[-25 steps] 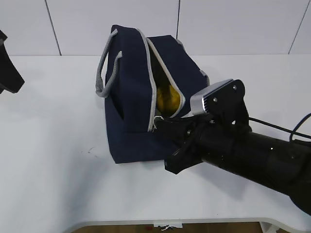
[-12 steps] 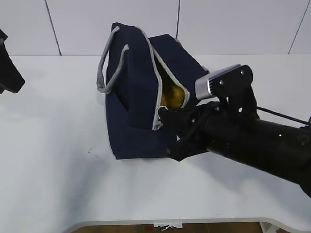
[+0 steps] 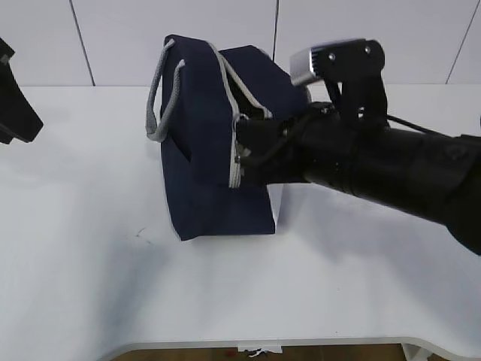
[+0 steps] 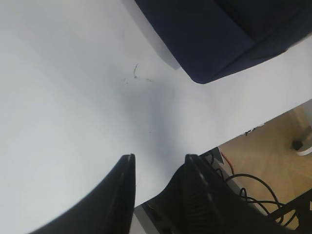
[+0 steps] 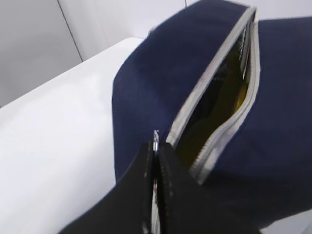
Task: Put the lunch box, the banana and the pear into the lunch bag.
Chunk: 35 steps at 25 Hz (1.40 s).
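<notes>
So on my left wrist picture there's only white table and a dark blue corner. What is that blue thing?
Observer: That's the lunch bag, standing on the table, with grey handles on top.
Visitor: Is the other arm doing something to it?
Observer: Yes. The right claw is shut on the zipper pull at the near end of the bag's top.
Visitor: Is the bag open, then?
Observer: Partly. The grey zipper gapes, and something yellow shows inside. I cannot tell which fruit it is.
</notes>
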Available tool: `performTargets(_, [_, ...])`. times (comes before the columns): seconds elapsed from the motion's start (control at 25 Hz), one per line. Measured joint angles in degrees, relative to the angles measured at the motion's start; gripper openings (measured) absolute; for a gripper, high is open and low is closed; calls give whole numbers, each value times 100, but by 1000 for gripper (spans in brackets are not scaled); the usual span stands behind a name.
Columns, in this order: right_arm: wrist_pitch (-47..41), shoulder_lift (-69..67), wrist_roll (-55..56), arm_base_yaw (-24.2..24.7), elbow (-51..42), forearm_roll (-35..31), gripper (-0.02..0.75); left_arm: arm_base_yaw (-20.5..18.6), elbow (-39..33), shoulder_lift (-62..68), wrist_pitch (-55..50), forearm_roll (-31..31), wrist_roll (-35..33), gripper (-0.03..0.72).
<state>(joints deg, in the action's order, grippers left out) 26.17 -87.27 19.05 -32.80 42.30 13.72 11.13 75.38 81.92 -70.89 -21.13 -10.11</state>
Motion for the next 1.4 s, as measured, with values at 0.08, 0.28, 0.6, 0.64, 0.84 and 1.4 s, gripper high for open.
performTargets(0.08, [-249, 0, 16, 0, 240, 0, 1, 0, 0, 0, 0, -9, 0, 258])
performTargets(0.28, [-772, 0, 38, -12, 777, 0, 1, 0, 0, 0, 0, -9, 0, 258])
performTargets(0.6, [-1278, -38, 156, -12, 1383, -12, 1, 10, 0, 0, 0, -9, 0, 258])
performTargets(0.64, [-1369, -65, 156, -12, 1484, -24, 1, 23, 0, 0, 0, -9, 0, 258])
performTargets(0.84, [-1688, -239, 347, -12, 2007, -51, 1, 196, 0, 0, 0, -9, -24, 258])
performTargets(1.4, [-2542, -870, 815, -452, 3383, -79, 1, 268, 0, 0, 705, -259, -308, 261])
